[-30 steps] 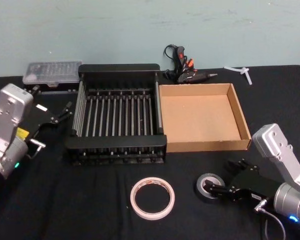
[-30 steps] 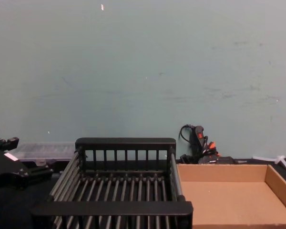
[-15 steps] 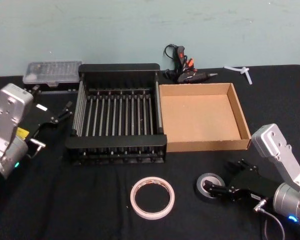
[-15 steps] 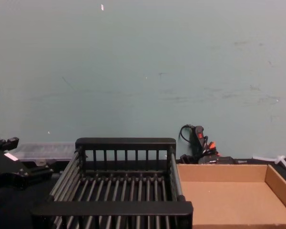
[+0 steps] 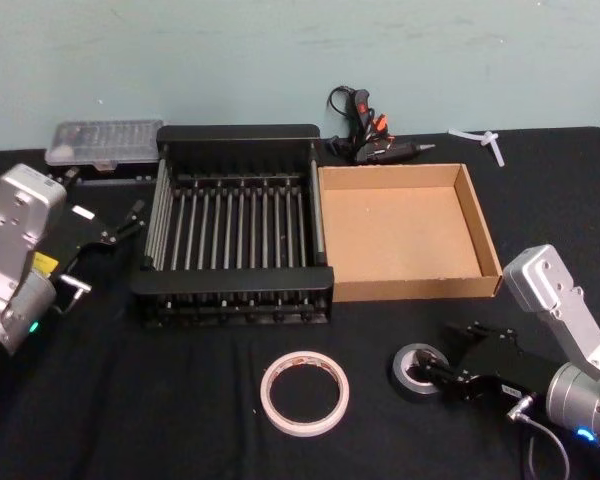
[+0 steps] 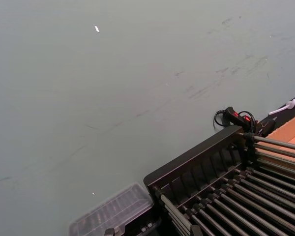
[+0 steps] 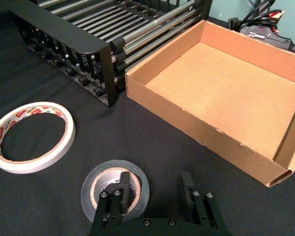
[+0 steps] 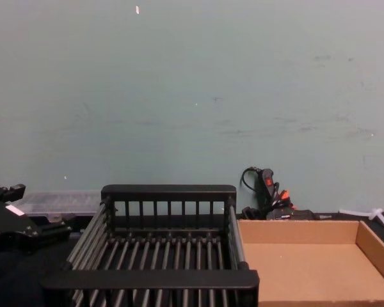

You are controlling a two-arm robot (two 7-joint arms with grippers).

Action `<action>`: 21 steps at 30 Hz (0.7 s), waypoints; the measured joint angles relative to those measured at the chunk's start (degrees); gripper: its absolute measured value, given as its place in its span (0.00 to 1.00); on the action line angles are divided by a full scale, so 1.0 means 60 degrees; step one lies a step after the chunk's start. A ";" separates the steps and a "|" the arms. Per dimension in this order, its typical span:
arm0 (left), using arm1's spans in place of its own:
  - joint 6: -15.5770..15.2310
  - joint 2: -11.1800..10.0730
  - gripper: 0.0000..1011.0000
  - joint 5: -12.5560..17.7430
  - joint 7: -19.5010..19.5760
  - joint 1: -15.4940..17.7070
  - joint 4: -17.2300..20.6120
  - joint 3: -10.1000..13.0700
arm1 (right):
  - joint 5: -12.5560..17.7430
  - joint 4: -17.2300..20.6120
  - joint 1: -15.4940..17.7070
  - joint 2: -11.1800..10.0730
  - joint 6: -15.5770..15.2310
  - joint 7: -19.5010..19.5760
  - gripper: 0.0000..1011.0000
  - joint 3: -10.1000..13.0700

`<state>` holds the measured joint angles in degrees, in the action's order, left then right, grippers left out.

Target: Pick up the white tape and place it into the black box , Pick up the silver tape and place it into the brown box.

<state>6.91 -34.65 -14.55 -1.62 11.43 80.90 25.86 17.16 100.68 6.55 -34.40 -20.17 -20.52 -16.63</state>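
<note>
Nothing is boxed yet: black box (image 5: 240,150) and brown box (image 5: 490,240) are both bare. My right gripper (image 7: 155,196) is down at the silver tape (image 7: 91,184), jaws spread, one finger in its core, nothing clamped. White tape (image 5: 305,393) lies nearby, untouched. My left gripper (image 5: 120,228) is parked beside the crate.

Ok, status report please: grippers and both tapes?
Right gripper open, one finger inside silver tape. Left gripper parked beside black box. White tape untouched on table.

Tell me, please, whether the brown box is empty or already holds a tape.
Empty. The brown box shows only bare cardboard floor; the silver tape and the white tape lie on the table in front of it.
</note>
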 joint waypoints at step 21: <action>0.0000 0.0000 0.99 0.0000 0.0000 -0.0001 0.0000 0.0000 | 0.0014 0.0004 0.0000 -0.0001 0.0008 0.0003 0.14 0.0001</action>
<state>6.91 -34.65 -14.55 -1.62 11.43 80.90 25.86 17.24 100.71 6.55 -34.41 -20.12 -20.50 -16.62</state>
